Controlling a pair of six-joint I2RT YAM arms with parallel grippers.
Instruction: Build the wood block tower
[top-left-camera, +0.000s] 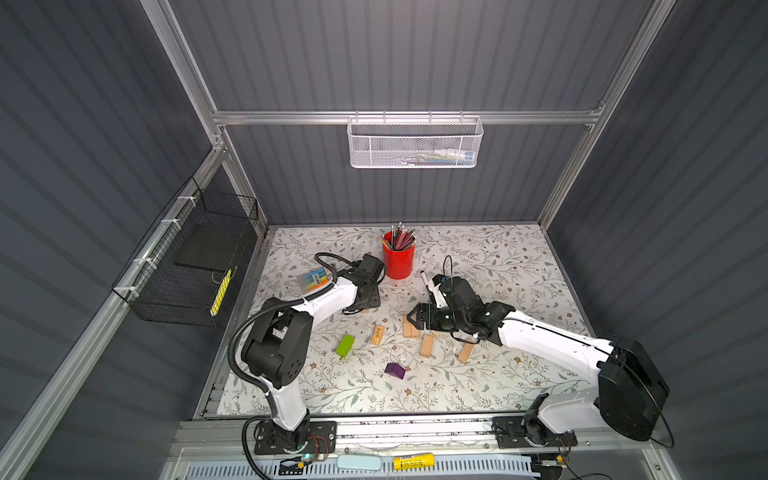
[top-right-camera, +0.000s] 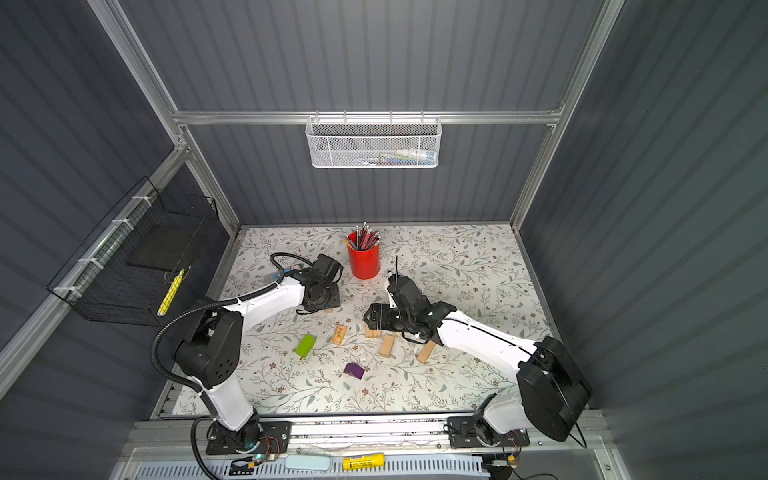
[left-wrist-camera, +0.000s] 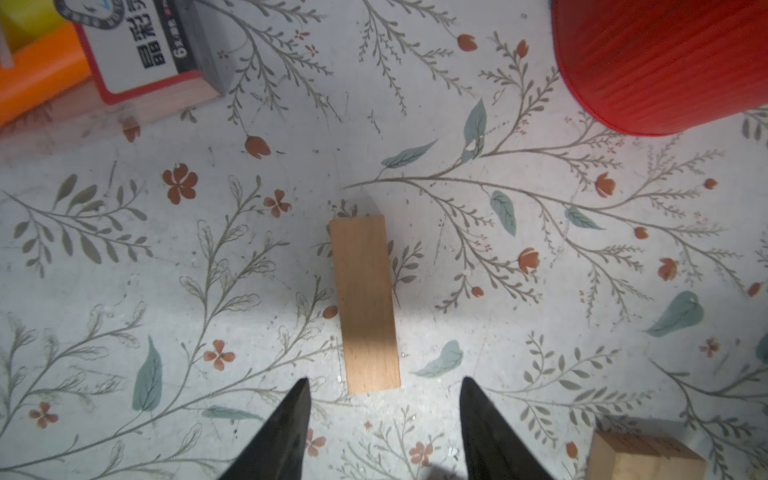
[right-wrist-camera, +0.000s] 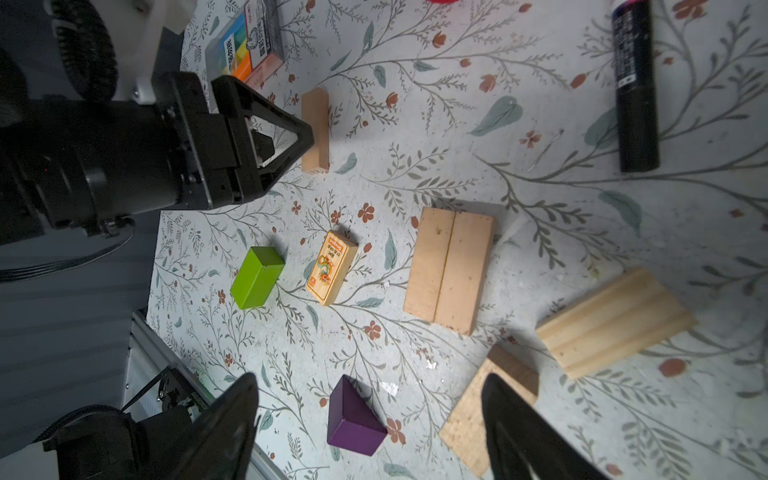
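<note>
Light from above falls bright on the worktop (top-left-camera: 478, 374); the walls (top-left-camera: 83, 124) are dim. The blocks (right-wrist-camera: 451, 270) cast short, soft shadows. Both top views stretch toward the edges; wrist-view corners blur.

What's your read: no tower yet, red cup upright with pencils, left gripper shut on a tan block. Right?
Not the grip. The left gripper is open: the left wrist view shows its jaws apart, with the tan block lying on the table and a gap at each side. The rest is right.
</note>
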